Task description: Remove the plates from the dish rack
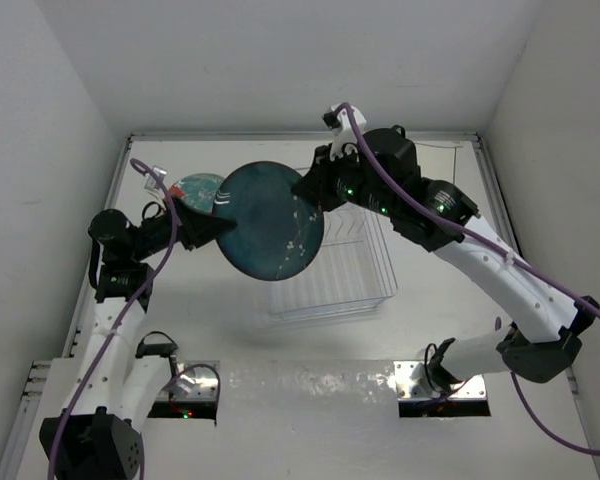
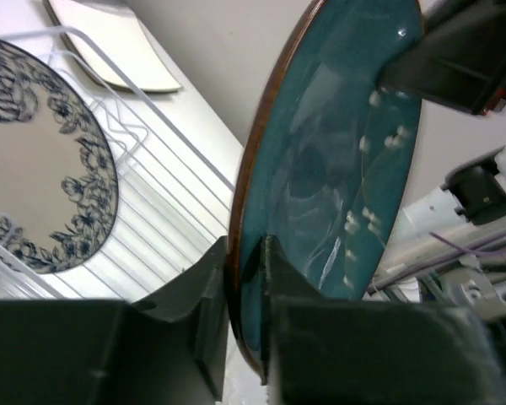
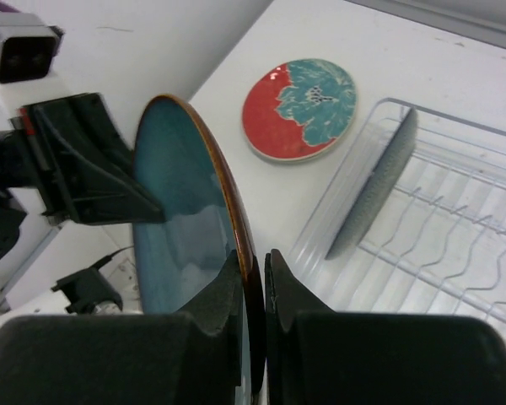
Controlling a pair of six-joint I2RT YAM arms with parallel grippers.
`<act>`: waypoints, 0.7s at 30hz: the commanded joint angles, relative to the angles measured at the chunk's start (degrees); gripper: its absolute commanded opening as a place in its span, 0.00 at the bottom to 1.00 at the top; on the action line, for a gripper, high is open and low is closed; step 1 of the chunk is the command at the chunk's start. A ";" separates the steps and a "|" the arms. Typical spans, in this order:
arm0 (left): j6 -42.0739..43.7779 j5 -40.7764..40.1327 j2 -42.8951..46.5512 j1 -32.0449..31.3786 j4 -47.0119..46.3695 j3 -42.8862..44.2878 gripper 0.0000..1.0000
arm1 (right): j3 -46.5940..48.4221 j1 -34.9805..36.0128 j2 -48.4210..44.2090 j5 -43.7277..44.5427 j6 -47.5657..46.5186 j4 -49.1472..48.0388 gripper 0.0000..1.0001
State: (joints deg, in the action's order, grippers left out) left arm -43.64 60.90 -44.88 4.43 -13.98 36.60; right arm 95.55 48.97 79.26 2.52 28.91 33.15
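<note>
Both the left gripper [image 2: 244,253] and right gripper [image 3: 253,266] clamp opposite rims of the teal plate [image 1: 270,225], held in the air beside the dish rack [image 1: 330,290]. Uneven pulling could wrench it loose.

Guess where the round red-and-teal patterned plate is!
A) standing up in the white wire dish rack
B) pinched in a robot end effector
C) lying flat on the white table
C: the round red-and-teal patterned plate lies flat on the white table, outside the white wire dish rack; the left end effector and right end effector pinch the dark teal speckled round plate instead.
</note>
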 commanded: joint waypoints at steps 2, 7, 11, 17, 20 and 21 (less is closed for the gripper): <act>-1.27 1.76 0.94 -0.56 -4.13 -0.13 0.00 | -0.88 -3.35 -4.82 -2.35 4.84 -16.35 0.00; -7.85 -3.40 2.08 -0.56 -8.85 -0.56 0.00 | -6.59 -8.53 -5.79 -8.22 7.39 -21.00 0.08; -19.77 -11.23 2.17 -0.47 -11.50 0.31 0.00 | -9.50 -11.17 -6.40 -9.20 8.18 -22.16 0.31; -32.90 -20.64 -0.02 -0.30 -16.79 2.42 0.00 | -11.08 -15.13 -6.66 -9.29 8.98 -19.70 0.63; -32.30 -24.95 -1.26 1.19 -10.04 5.84 0.00 | -11.26 -16.89 -7.63 -8.86 8.63 -17.24 0.78; -31.52 -27.39 -1.78 2.94 -2.27 8.29 0.00 | -11.70 -16.98 -8.07 -7.11 8.28 -15.76 0.84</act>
State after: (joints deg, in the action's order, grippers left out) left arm -69.32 42.74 -46.92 4.86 -17.76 37.41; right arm 84.60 32.82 73.10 -6.04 37.30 16.84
